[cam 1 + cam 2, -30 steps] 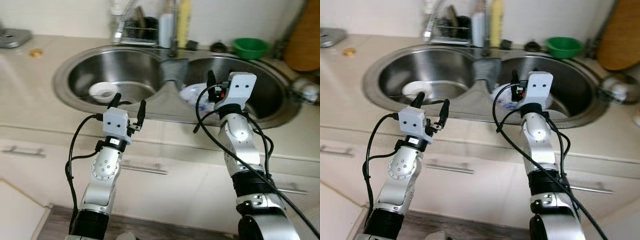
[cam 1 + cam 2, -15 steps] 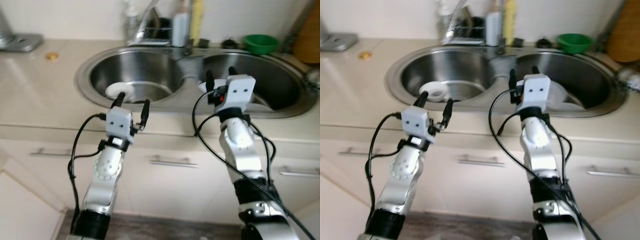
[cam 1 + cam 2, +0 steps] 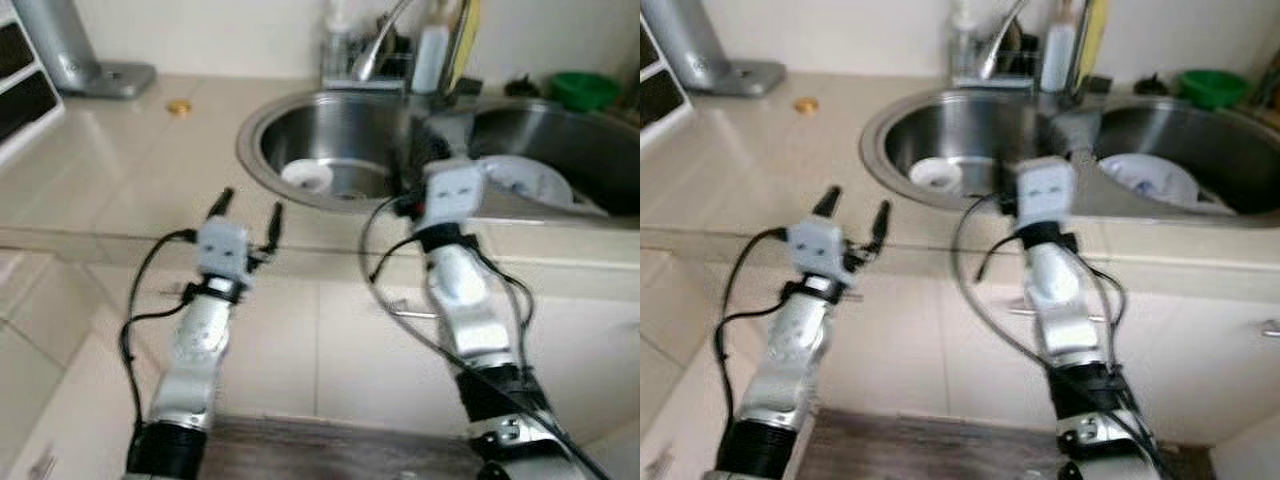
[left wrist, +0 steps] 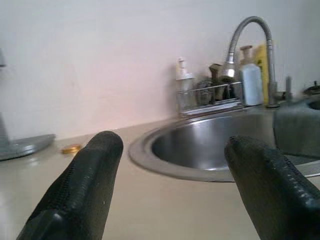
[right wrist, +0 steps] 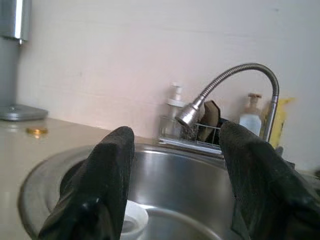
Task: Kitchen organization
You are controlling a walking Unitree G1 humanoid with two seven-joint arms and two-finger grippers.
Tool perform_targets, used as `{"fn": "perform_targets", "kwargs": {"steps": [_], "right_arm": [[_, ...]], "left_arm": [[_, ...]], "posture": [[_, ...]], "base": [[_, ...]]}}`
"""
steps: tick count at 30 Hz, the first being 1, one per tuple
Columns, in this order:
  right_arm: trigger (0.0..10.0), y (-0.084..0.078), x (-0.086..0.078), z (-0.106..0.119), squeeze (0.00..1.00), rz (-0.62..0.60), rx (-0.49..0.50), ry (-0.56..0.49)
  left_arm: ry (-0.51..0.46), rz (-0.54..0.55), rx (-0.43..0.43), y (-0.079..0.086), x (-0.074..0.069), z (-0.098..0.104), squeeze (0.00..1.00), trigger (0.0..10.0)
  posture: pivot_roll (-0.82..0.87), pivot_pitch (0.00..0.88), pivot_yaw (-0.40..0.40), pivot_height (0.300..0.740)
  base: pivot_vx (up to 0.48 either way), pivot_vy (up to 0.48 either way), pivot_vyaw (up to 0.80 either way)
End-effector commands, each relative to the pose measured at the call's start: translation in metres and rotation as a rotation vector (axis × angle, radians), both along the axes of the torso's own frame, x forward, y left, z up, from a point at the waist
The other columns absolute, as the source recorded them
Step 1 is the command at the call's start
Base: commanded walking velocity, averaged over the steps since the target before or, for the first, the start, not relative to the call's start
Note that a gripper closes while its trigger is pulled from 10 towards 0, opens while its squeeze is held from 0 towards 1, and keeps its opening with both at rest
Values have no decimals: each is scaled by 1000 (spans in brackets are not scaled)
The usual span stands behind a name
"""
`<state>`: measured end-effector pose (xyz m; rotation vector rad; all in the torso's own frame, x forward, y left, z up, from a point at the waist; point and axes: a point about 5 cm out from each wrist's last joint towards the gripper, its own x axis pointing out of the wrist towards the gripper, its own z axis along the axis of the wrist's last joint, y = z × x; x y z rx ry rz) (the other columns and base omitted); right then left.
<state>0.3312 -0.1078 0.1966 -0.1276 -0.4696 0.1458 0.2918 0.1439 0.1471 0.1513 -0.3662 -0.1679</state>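
Left gripper [image 3: 248, 205]: raised over the counter [image 3: 120, 150] edge, at 8 o'clock from the left basin; jaws spread, nothing between them.
Right gripper [image 5: 172, 185]: raised at the sink's front rim, aimed into the left basin; jaws apart, empty.
Sink [image 3: 880, 120]: steel, two basins.
Small bowl [image 3: 935, 174]: white, in the left basin [image 3: 340, 150].
Plate [image 3: 1147, 178]: white, in the right basin, at 3 o'clock from the small bowl.
Faucet [image 5: 225, 80]: at 12 o'clock behind the sink, beside a rack [image 4: 210, 97] with bottles.
Green bowl [image 3: 1210, 85]: on the counter at 1 o'clock, far right.
Gold lid [image 3: 178, 105]: on the counter at 10 o'clock from the left basin.
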Motion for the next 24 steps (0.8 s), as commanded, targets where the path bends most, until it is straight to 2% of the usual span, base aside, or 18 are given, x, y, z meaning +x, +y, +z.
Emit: {"fn": "perform_targets", "kwargs": {"steps": [1,18,20,24], "right_arm": [[10000,-12,-1,5,0,-39,-9,-30],[10000,-11,-2,2,0,-36,4,-13],[10000,-12,-2,1,0,-36,13,-3],[10000,-12,-2,1,0,-39,15,2]], "left_arm": [[-14,-37,-8,-11,0,4,0,10000],[-12,-41,-7,-11,0,4,0,10000],[-13,-40,-10,-11,0,4,0,10000],[-18,-40,-12,-11,0,4,0,10000]], "posture": [[-19,0,-11,740],[-19,0,-11,740],[-19,0,-11,740],[-21,0,-11,740]], "base": [[0,480,0],[0,480,0],[0,373,-706],[0,0,-800]]}}
